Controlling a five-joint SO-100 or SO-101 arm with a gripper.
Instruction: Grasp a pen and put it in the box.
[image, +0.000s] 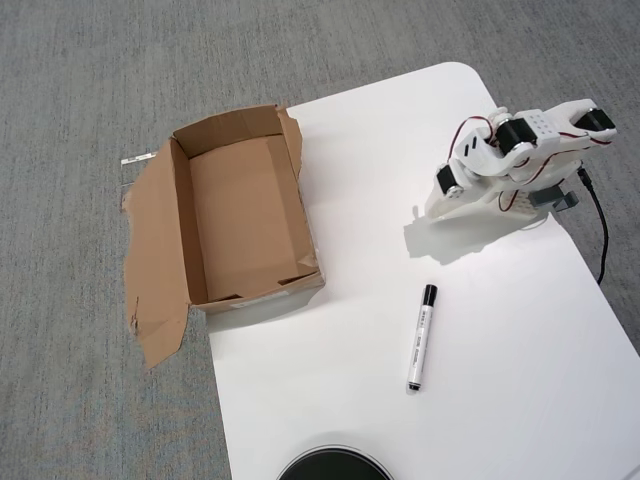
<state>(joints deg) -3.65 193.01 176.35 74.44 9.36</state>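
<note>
Fingers of the gripper (432, 208) are tucked under the folded white arm (520, 160), so their spread cannot be told. Well apart from them, the pen (421, 337) lies flat on the white table (520, 400), while the box (245, 215) sits empty, overhanging the table's left edge.

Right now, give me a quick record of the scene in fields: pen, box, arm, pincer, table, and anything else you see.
pen: white marker with black cap, lying flat on the table, untouched
box: open cardboard box, empty, overhanging the table's left edge
flap: wide flap splayed out over the carpet
arm: white arm folded near the table's upper right
pincer: state cannot be told from overhead
table: white
other: dark round object at bottom edge
</note>
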